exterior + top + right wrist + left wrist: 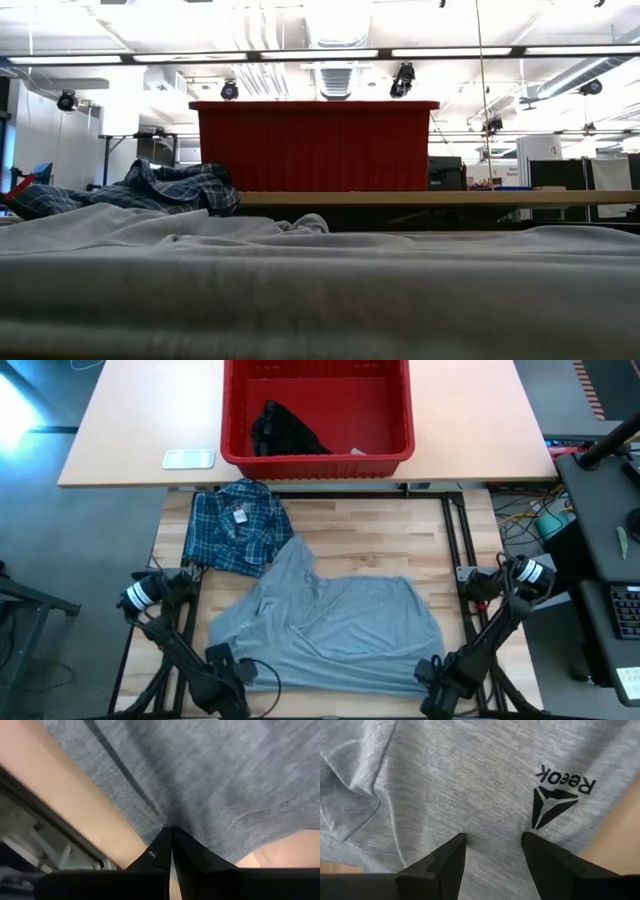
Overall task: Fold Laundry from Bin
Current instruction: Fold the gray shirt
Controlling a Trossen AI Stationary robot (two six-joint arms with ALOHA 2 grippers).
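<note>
Grey T-shirt [330,290] foreground, plaid shirt [150,190] left, red bin [315,145] behind.

The grey T-shirt [335,625] is soft, matt heathered knit cloth, rumpled into folds, with a flat black printed logo [559,795] on it; the plaid shirt [236,528] beside it is thin woven cloth, crumpled. The table [390,540] under them is pale planked wood with a smooth, faintly satin finish, and the red bin [318,455] is hard plastic with ribbed walls and a slight sheen, a limp black cloth garment [283,432] lying inside. The left gripper's fingers [451,857] look like smooth matt black plastic.
</note>
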